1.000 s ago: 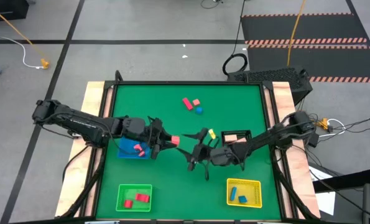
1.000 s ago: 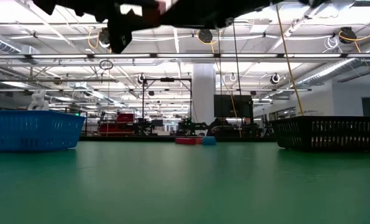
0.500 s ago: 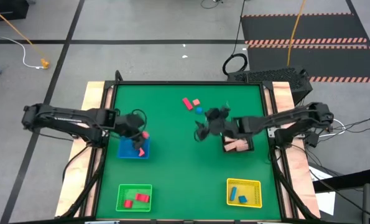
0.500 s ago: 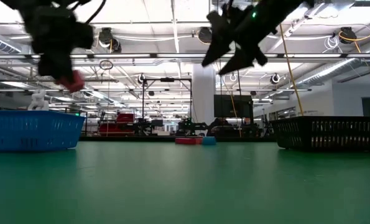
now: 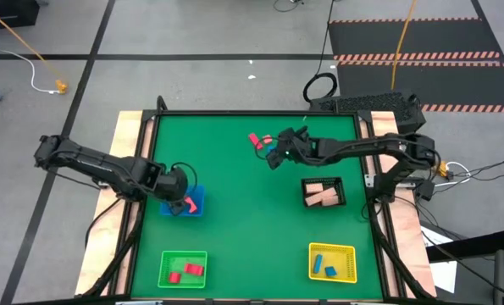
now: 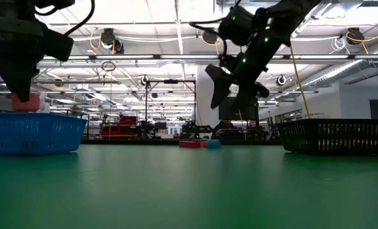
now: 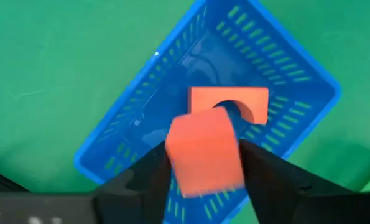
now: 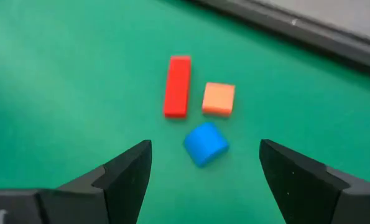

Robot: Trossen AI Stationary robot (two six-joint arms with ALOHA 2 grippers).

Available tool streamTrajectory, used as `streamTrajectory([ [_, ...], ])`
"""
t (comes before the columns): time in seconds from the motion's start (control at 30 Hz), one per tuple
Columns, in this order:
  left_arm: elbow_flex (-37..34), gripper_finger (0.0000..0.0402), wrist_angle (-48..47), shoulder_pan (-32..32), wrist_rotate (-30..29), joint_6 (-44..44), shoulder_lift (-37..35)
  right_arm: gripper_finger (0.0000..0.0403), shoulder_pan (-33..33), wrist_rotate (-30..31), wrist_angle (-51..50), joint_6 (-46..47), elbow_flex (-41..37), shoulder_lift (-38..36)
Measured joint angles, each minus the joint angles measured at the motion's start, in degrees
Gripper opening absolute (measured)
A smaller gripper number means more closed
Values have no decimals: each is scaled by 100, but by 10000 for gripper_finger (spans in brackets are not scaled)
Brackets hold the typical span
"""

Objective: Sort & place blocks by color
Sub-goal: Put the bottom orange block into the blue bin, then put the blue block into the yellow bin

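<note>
Blocks are mostly sorted already, so let's sweep across the worktop from the left. Over the blue tray hangs the left tool, and between its fingers sits a salmon-pink cube; the wrist view shows it right above a salmon arch lying in that tray. Whether the fingers are clamping the cube or have just let it go, I cannot tell from these views; my read is that this is the drop itself.

Near the front, the green tray holds red pieces. That colour looks nearly done.

Moving to the middle, three blocks lie loose on the green surface towards the far edge: a red bar, a small salmon square just beside it, and a blue block near both. The right tool hovers over this trio, fingers spread wide with nothing between them, the blue block lined up in the gap. That looks like the next pick.

Further right, the black tray carries tan pieces, and the yellow tray at the front holds blue pieces.

So, by my count: four trays stocked, one cube at delivery, three stragglers left.
</note>
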Motion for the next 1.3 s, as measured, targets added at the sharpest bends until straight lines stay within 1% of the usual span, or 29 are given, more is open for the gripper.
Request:
streamTrajectory([
  [0.1,-2,210,-1,-85,-8,-56,148,286,-121,-228,36,-217,0,198],
  [0.2,-2,212,-4,-158,-8,-127,258,286,-168,-232,30,-381,0,378],
  [0.3,-2,201,2,-203,-67,-192,293,286,-212,-275,42,107,0,506],
  [0.43,-2,178,12,-208,-345,-180,270,286,-319,-559,49,1213,0,537],
  [0.53,-2,161,15,-203,-541,69,216,286,-358,-466,184,1908,0,537],
  [0.67,-2,144,18,-203,-872,437,110,286,-392,-373,813,2463,0,540],
  [0.73,-2,138,20,-203,-1024,592,51,286,-392,-350,1152,2566,6,635],
  [0.87,-2,132,20,-203,-1345,913,-43,286,-392,-355,1521,2756,9,879],
  [1.07,-2,131,19,-203,-1610,1321,-166,286,-384,-310,1459,2885,7,1234],
  [1.23,-2,131,17,-203,-1663,1505,-205,286,-327,87,1446,3050,7,1499],
  [1.3,-2,131,20,-203,-1668,1590,-203,286,-292,139,1471,3160,7,1593],
])
